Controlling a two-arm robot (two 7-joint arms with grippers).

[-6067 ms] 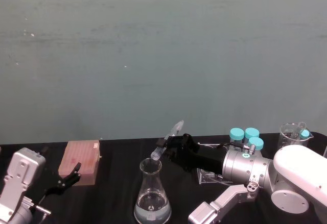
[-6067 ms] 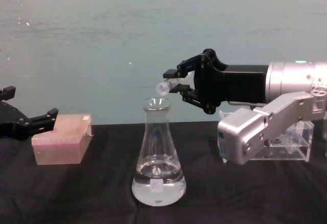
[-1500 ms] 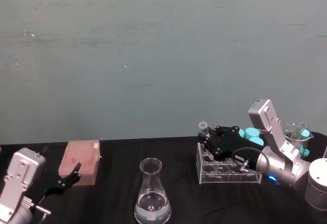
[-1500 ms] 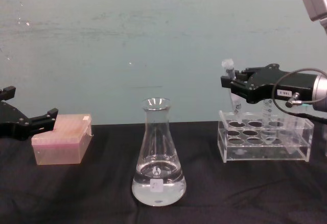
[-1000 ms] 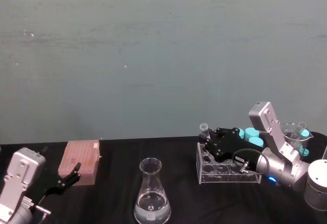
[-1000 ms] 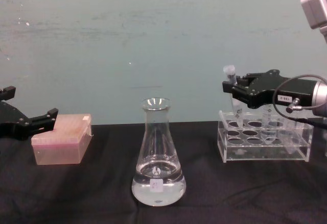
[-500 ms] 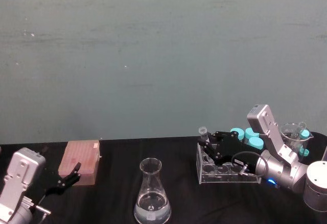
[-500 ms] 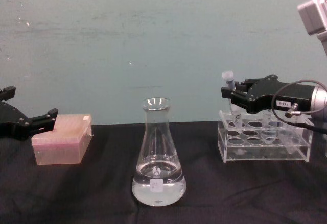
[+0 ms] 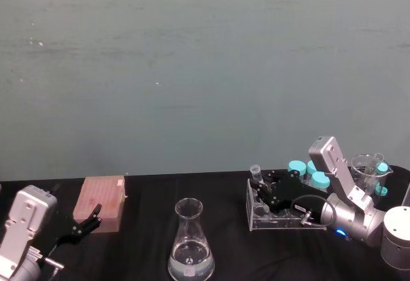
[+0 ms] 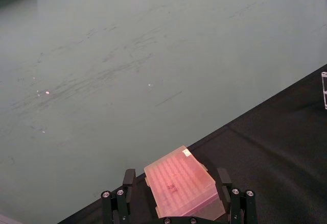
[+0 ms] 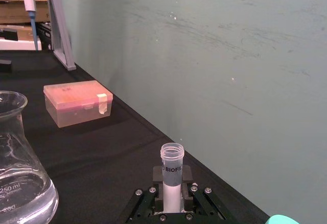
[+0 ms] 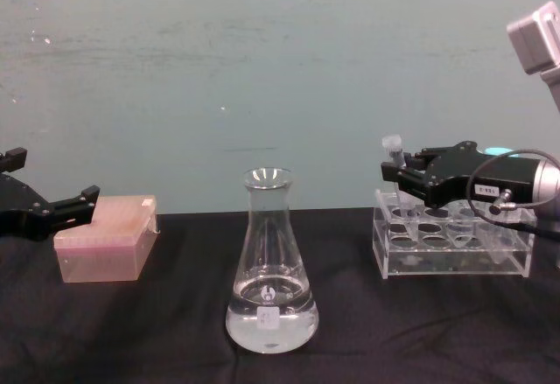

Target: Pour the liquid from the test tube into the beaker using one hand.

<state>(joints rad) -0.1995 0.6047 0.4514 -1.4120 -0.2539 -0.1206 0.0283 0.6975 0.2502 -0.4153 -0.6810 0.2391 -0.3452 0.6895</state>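
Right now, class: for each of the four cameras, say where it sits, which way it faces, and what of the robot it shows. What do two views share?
Head: high, looking down at the beaker; both arms show.
Chest: low, looking across the table; right gripper holds the test tube at the rack.
Left wrist: over the open left gripper, facing the pink box.
Right wrist: behind the tube, facing beaker and box.
Head and chest share all four things.

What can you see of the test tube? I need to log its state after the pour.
The test tube is small, slim, clear plastic with a whitish rim and a dark printed band below it. It stands upright, mouth open, clamped between the right gripper fingers, lowered into the back-left corner of the clear rack. Any remaining liquid cannot be made out.
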